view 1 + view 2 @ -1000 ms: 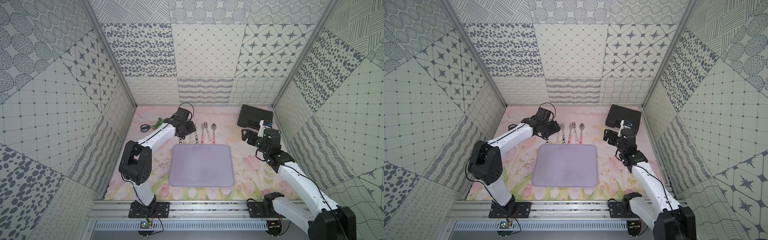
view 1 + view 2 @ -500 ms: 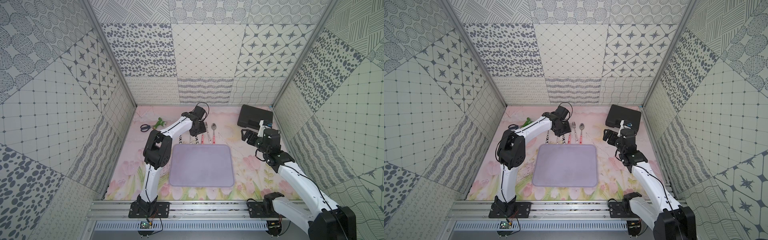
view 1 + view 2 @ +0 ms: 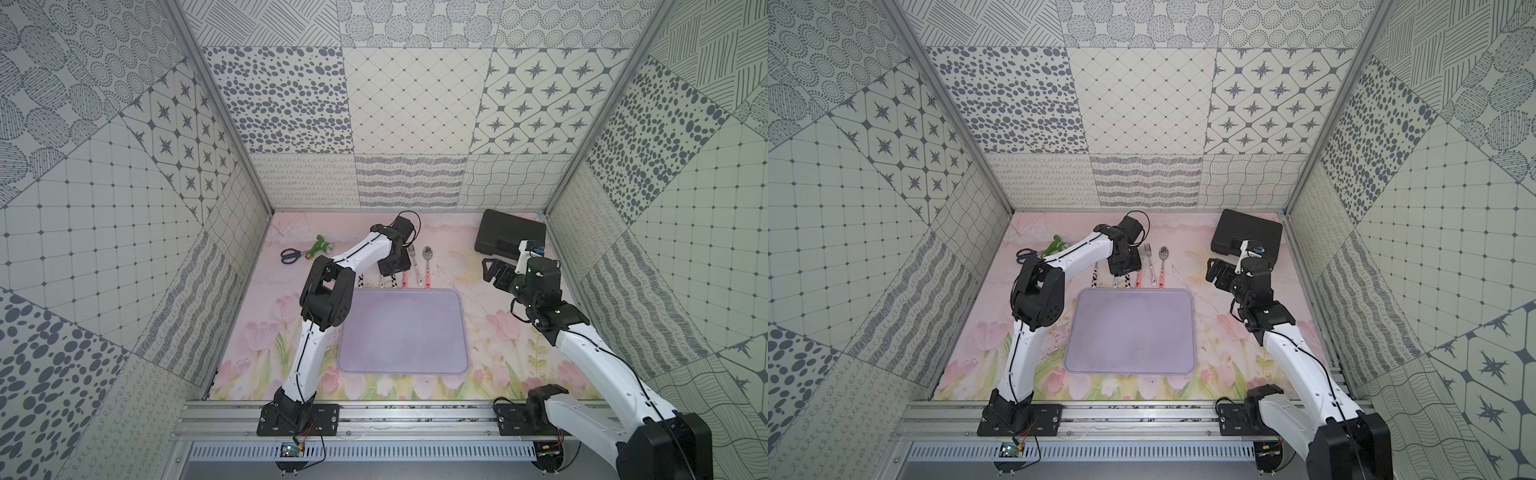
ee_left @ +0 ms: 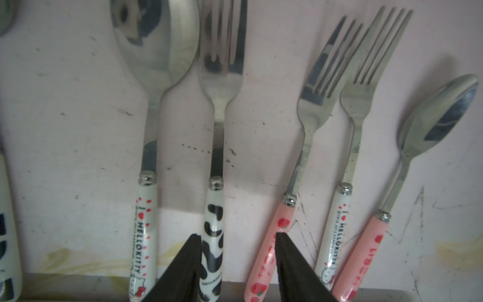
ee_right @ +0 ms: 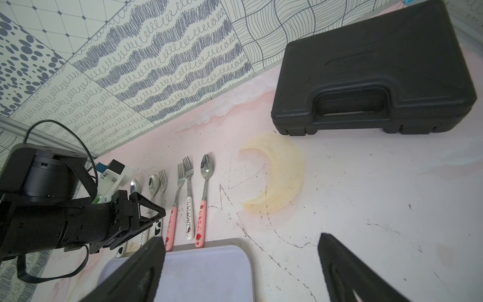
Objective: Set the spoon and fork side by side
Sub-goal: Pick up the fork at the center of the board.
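A: Fork with the cow-print handle (image 4: pixel 213 235), left wrist view: flat in the cutlery row, Hello Kitty spoon (image 4: pixel 154 78) just left, pink fork (image 4: pixel 308 125) just right. Left gripper (image 4: pixel 236 235) jaws part-spread, straddling that handle, not pinching it.
B: Risk?
A: Its right finger (image 4: pixel 295 272) sits over the pink handle. Squeezing from here could drag or pinch both. The glossy handle might also twist out.
B: Top views?
A: Both show the row just beyond the far edge of the lilac mat (image 3: pixel 403 332); the wrist hides its middle. Right gripper (image 3: pixel 492 272) well right, near the black case (image 3: pixel 509 235).
B: Right wrist?
A: Its jaws spread wide, empty. Six pieces parallel, pink spoon (image 5: pixel 206 167) at the right end. A bump would skew neighbours.
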Controlling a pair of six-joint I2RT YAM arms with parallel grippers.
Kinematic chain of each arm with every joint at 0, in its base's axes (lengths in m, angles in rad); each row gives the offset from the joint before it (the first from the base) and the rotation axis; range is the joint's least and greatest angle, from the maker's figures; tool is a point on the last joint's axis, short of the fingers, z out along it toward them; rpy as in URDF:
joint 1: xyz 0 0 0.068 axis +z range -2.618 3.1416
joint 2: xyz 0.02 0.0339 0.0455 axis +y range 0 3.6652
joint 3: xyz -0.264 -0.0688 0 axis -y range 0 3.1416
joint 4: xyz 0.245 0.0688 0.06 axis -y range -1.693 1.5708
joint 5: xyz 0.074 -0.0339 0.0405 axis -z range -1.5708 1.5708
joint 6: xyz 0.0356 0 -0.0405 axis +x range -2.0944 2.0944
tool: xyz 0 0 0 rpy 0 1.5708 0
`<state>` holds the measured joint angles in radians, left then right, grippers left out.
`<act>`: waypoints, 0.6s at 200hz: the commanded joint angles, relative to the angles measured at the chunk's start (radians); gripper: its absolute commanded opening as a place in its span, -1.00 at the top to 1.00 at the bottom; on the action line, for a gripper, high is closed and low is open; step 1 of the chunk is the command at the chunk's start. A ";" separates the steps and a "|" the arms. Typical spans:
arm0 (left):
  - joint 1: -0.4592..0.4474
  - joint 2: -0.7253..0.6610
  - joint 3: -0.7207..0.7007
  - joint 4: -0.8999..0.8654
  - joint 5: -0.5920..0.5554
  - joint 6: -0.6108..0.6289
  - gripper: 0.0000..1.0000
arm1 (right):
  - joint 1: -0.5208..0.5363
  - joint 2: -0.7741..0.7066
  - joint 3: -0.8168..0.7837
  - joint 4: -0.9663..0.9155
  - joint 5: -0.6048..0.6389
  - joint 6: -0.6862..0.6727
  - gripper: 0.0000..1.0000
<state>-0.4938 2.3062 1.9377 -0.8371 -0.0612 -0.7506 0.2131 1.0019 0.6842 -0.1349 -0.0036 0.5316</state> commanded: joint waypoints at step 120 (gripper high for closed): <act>0.026 0.081 0.071 -0.111 -0.014 0.058 0.69 | 0.005 0.003 -0.012 0.032 0.004 0.017 -0.93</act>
<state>-0.4736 2.3680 1.9907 -0.8856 -0.0631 -0.7208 0.2131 1.0019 0.6842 -0.1349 -0.0032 0.5430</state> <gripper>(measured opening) 0.211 0.966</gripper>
